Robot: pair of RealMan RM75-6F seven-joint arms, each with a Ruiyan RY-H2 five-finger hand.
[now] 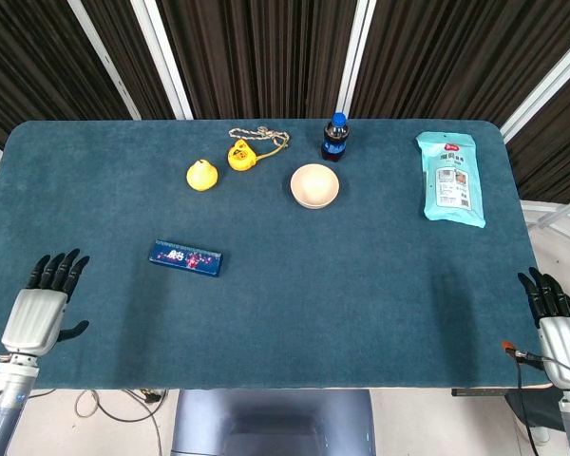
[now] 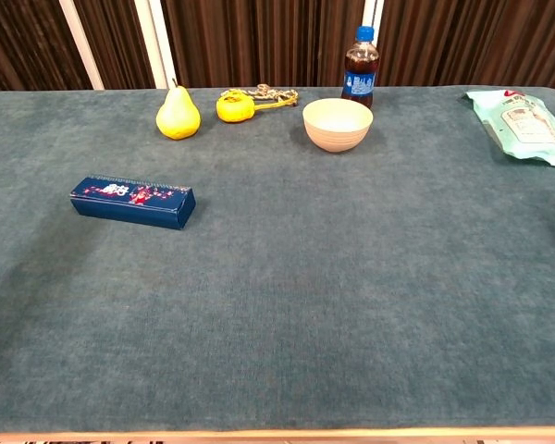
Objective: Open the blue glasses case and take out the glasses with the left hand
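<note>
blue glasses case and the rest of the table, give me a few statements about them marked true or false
1. The blue glasses case lies closed on the table. True.
2. The left robot hand is holding the case. False: it holds nothing, with fingers apart, near the table's front left corner.
3. The bowl sits beside the cola bottle. True.
4. The pear is inside the bowl. False: it stands on the cloth, left of the bowl.
5. The right robot hand is touching the teal packet. False: it is far from it, at the front right edge.
</note>
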